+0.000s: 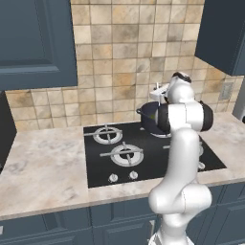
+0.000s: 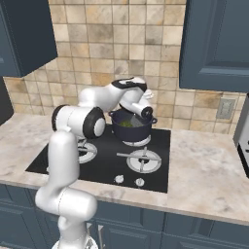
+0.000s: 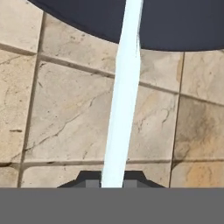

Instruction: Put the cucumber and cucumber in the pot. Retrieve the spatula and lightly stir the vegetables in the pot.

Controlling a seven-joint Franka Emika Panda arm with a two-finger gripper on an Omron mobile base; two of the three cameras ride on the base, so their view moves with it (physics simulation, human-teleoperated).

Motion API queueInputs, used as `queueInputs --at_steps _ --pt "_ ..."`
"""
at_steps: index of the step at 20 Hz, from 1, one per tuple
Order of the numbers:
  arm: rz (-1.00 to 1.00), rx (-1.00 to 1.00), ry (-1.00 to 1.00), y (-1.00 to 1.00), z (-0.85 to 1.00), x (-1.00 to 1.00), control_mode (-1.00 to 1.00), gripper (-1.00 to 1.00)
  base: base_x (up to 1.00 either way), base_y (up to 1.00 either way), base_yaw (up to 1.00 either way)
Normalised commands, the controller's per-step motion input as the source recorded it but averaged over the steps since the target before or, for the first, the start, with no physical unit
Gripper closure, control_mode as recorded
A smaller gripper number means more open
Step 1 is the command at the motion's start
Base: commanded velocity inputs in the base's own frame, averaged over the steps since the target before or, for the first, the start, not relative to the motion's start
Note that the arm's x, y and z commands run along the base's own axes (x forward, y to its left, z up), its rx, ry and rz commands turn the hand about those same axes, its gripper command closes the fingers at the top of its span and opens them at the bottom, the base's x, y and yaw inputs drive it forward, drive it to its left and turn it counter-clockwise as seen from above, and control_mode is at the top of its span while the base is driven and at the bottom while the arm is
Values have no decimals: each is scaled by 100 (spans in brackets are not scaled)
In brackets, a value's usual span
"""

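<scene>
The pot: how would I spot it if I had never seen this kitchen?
Find the black stovetop set in the marble counter under the tiled wall. On its back burner stands the pot, round, deep and navy blue, with something green inside; nothing else stands on the burners.

black cooktop [image 2: 102, 168] set in marble counter [image 2: 209, 170], pot [image 2: 130, 130] on rear burner

Pot on the rear burner, greens inside, spatula handle up close

You'll see the round, deep, dark navy-blue pot [image 2: 130, 130] standing upright on the black hob's back burner, something green (the cucumbers [image 2: 127, 123], shapes unclear) lying inside; the spatula's long pale silver handle [image 3: 124, 94] runs straight toward the pot's dark rim.
</scene>
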Motion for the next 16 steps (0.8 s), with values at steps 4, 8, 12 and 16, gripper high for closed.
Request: queueInputs --at_steps 4,8,12,16 --pt "0 0 0 0 -29 44 -100 100 0 0 0" --pt "0 0 0 2 -25 42 -100 100 0 0 0" --pt "0 0 -5 16 -23 36 -100 100 0 0 0" --pt "0 0 -11 28 -22 31 -100 100 0 0 0"
